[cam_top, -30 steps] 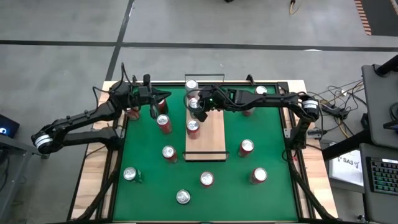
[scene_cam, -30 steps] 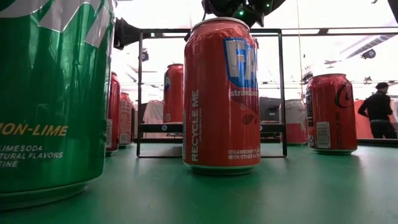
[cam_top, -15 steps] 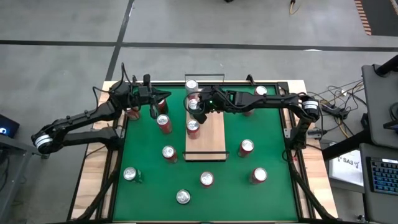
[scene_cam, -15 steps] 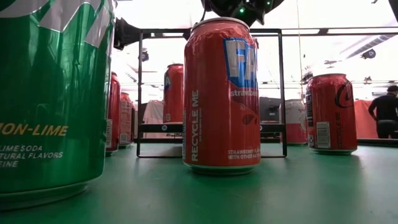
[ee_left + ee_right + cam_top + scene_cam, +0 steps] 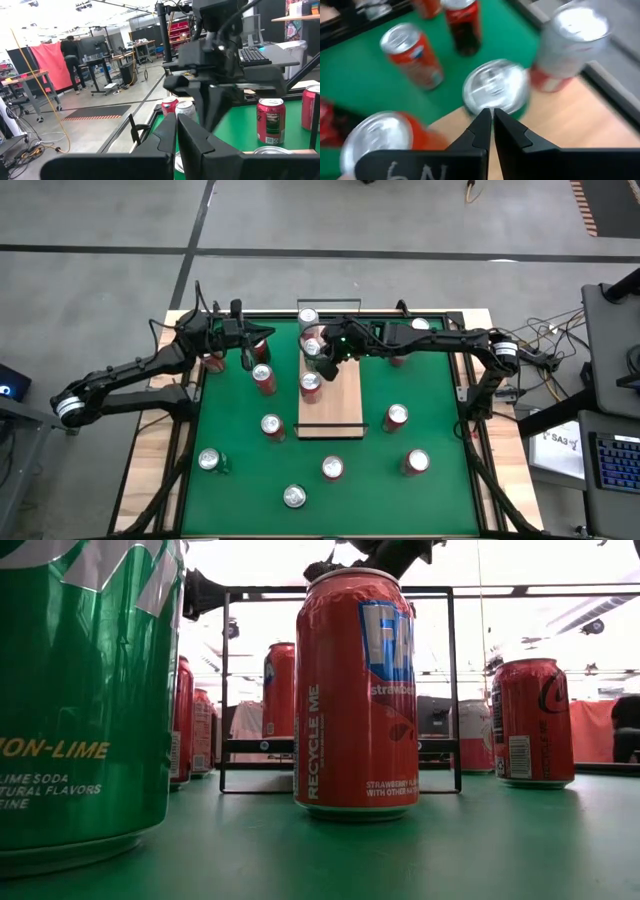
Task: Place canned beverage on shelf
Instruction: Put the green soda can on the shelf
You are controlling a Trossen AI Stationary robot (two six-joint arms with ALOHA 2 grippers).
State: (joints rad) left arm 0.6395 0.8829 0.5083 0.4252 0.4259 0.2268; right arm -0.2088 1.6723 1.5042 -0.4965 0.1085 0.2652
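The shelf (image 5: 340, 402) is a pale wood board lying along the middle of the green mat, with black end rails (image 5: 340, 592). Three cans stand in a row on its far half: a silver-topped one (image 5: 308, 317), a middle one (image 5: 311, 347) and a red one (image 5: 311, 384). My right gripper (image 5: 325, 364) hovers shut and empty beside the middle can; in the right wrist view its fingertips (image 5: 490, 119) point down at that can's silver top (image 5: 495, 90). My left gripper (image 5: 246, 358) waits shut at the mat's far left, near a red can (image 5: 263, 378).
Several more cans stand loose on the mat, among them a green lemon-lime one (image 5: 80, 690), a red strawberry one (image 5: 355, 690) and a red one (image 5: 396, 417) right of the shelf. The mat's raised black frame (image 5: 465, 395) borders it. A person stands in the room behind (image 5: 70, 52).
My right gripper has drawn back a little to the right and risen from the middle can; the low view shows less of it above the rail. The left arm has not moved.
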